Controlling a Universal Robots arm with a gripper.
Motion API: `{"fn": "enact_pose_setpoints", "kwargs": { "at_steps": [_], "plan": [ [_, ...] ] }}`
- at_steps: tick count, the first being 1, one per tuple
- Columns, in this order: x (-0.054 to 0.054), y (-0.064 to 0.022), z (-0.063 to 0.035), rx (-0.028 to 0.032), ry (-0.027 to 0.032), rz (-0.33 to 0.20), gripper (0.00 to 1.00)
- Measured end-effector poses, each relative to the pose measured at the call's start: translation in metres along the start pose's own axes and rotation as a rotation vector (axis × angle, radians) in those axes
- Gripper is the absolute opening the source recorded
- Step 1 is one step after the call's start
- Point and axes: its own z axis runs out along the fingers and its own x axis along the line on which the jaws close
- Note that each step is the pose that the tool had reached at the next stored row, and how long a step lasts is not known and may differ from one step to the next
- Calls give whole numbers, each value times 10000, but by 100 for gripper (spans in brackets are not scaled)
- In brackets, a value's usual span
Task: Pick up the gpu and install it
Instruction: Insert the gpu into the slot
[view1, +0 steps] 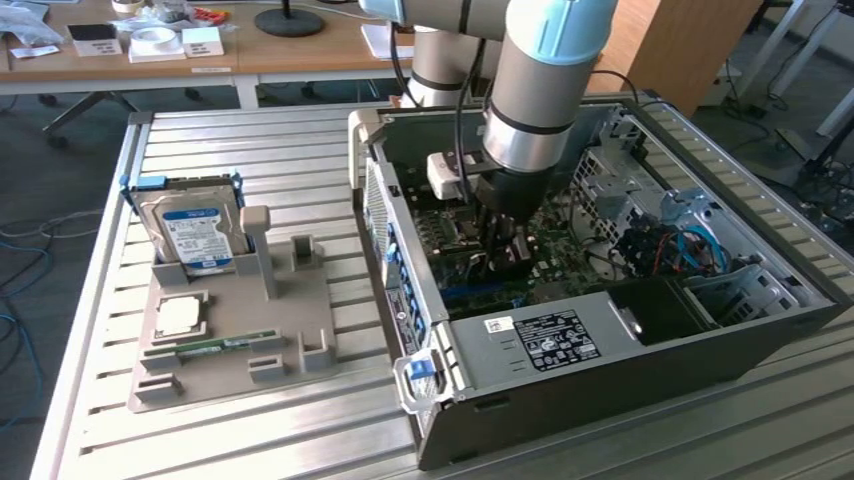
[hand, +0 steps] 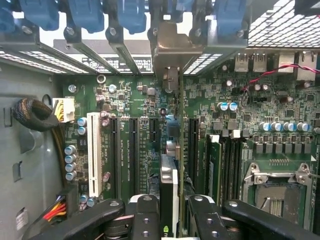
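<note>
1. step in hand, as i judge it: the install. the pick-up is done, since the claw (hand: 170, 220) is clenched on the gpu (hand: 169, 187), with one black finger on each face of the card.
2. where the card is: inside the open case (view1: 561, 400), held edge-on over the motherboard (hand: 145, 107). its silver bracket (hand: 172, 50) is up against the slotted rear wall of the case.
3. in the exterior view, the arm (view1: 541, 90) drops into the case from 12 o'clock. the claw sits low, near the board's middle.
4. the card's lower edge runs between the long black slots (hand: 134, 150), with the white slot (hand: 93, 150) further off to one side. i cannot tell whether the edge connector is already in its slot or just above it.
5. toward 9 o'clock of the case in the exterior view, the grey holder (view1: 227, 370) rests on the counter (view1: 267, 130). it carries the hard drive (view1: 191, 235) and the ram stick (view1: 220, 346).
6. what seating calls for, in my judgement:
   - the card's edge kept parallel with its slot
   - the bracket tucked into the rear opening
   - a straight press down with no tilt
   - the grip kept firm until the card is home
7. risk i see: a slight skew could jam the connector on the slot lip or catch the bracket on the rear wall.
</note>
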Motion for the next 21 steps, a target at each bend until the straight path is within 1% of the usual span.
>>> {"fn": "enact_pose_setpoints", "kwargs": {
  "at_steps": [6,8,10,11,12,13,17,19,21],
  "plan": [
    [0,0,-45,-1,1,1,27],
    [0,-1,-75,-1,2,1,27],
    [-1,-2,-80,1,-2,1,27],
    [0,-1,-81,4,-13,1,27],
    [0,-1,-82,13,-43,3,27],
    [-1,-1,-81,20,-57,4,27],
    [0,-2,-81,38,-61,-1,27],
    [1,4,-82,73,-70,-6,27],
    [0,13,-81,143,-105,-17,27]
  ]
}}
